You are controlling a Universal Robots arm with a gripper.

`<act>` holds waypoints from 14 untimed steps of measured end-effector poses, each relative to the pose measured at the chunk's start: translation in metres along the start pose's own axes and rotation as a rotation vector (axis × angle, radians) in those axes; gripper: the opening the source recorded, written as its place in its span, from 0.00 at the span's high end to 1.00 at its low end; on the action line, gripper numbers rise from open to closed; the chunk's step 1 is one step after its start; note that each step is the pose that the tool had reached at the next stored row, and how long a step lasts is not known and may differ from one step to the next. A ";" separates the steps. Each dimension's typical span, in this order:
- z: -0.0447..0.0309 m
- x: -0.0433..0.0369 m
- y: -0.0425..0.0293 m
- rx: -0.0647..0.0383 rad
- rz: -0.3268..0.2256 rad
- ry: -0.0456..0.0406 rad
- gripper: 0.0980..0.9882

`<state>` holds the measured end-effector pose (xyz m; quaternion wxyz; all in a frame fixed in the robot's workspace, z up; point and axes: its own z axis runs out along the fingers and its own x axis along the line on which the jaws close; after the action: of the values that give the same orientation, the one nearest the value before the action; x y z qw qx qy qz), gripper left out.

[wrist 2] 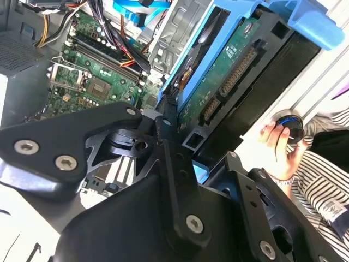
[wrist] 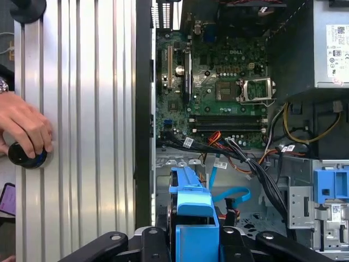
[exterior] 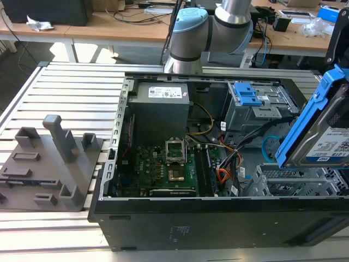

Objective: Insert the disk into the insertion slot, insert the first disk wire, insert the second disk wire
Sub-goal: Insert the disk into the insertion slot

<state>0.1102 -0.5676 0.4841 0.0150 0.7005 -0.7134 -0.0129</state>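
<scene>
Gripper (wrist: 193,236)'s clamped on the one blue-framed disk (exterior: 323,141), tilted above the single silver drive cage (exterior: 283,185); one light-blue data cable (wrist: 234,194) loops nearby.

Print and labels, little clear enough to read out:
- power supply (exterior: 161,117): white label (exterior: 163,93) on its upper face, with rows of fine dark print.
- disk (exterior: 319,136): white-and-blue sticker (exterior: 334,148) with several printed lines.
- cable tags (wrist: 188,142): small, white, with tiny print.
- motherboard (wrist: 218,93): small white lettering.
</scene>
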 end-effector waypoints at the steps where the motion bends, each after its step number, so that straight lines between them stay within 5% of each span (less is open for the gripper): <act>1: 0.0020 0.0000 -0.0001 0.000 0.000 -0.0001 0.70; 14: 0.0155 0.0000 -0.0006 0.000 0.000 -0.0001 0.70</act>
<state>0.1102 -0.5676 0.4687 0.0150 0.7005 -0.7134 -0.0129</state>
